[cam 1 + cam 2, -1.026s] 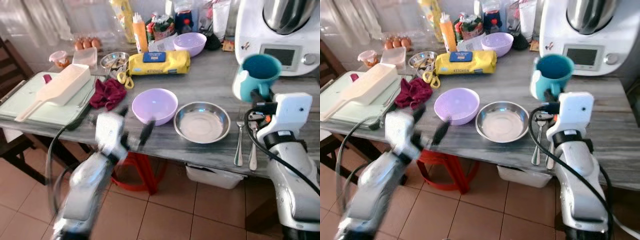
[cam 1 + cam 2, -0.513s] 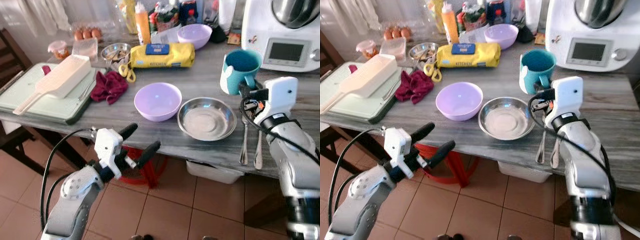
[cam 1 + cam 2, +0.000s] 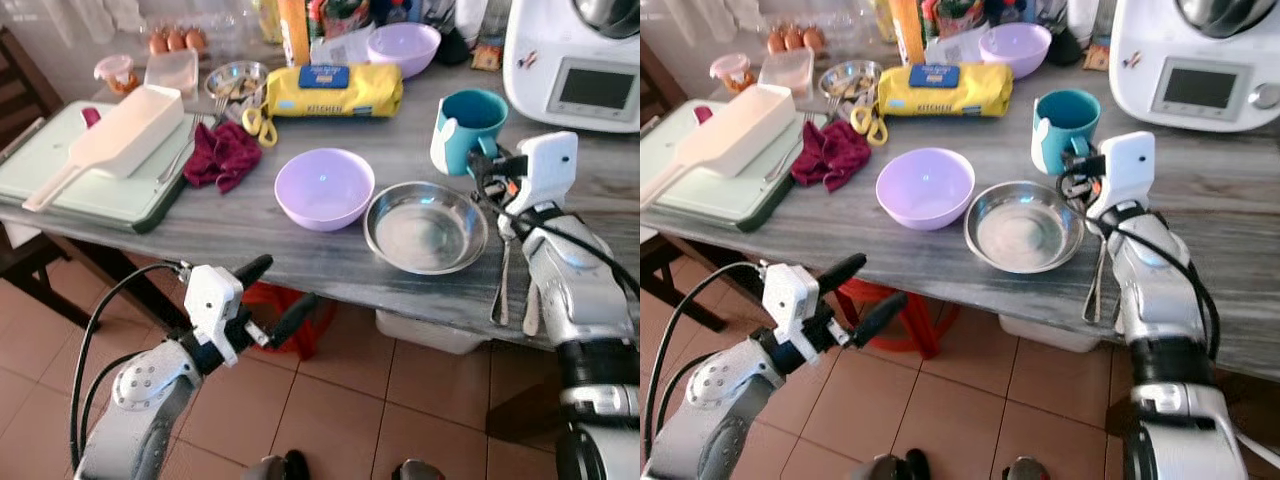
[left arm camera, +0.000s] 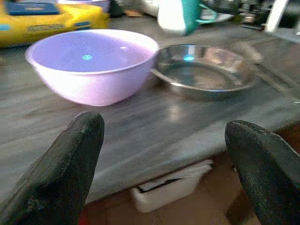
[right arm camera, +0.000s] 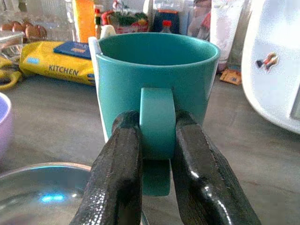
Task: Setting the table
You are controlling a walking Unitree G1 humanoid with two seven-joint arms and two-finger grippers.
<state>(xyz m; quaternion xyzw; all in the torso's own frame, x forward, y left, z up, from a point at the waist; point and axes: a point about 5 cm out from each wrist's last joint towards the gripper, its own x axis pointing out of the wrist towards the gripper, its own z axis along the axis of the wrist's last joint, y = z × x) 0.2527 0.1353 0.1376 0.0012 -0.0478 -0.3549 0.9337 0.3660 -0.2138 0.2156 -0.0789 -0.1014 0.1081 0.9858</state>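
Grey wooden table [image 3: 250, 225] seen from above, laid with dishes along its near edge. Right gripper [image 5: 157, 154] is at the right side of the table, its two black fingers [image 5: 119, 173] pressed together on the handle of a teal mug [image 3: 468, 130], which is held upright a little above the tabletop just beyond a steel bowl [image 3: 425, 227]. Left of the steel bowl and almost touching it sits a lilac bowl [image 3: 324, 188]. A fork and a spoon [image 3: 515, 285] lie side by side to the right of the steel bowl, partly under the right arm. Left gripper [image 3: 272, 295] hangs in front of the near table edge over the tiled floor [image 3: 330, 400], its fingers [image 4: 70, 164] spread wide apart and holding nothing. Farther left on the table are a crumpled dark red cloth [image 3: 222, 158] and a pale green tray [image 3: 70, 195] with a white scoop [image 3: 120, 140] on it. At the far side lie a yellow packet [image 3: 335, 90], a second lilac bowl [image 3: 403, 48] and a white kitchen machine [image 3: 580, 60].
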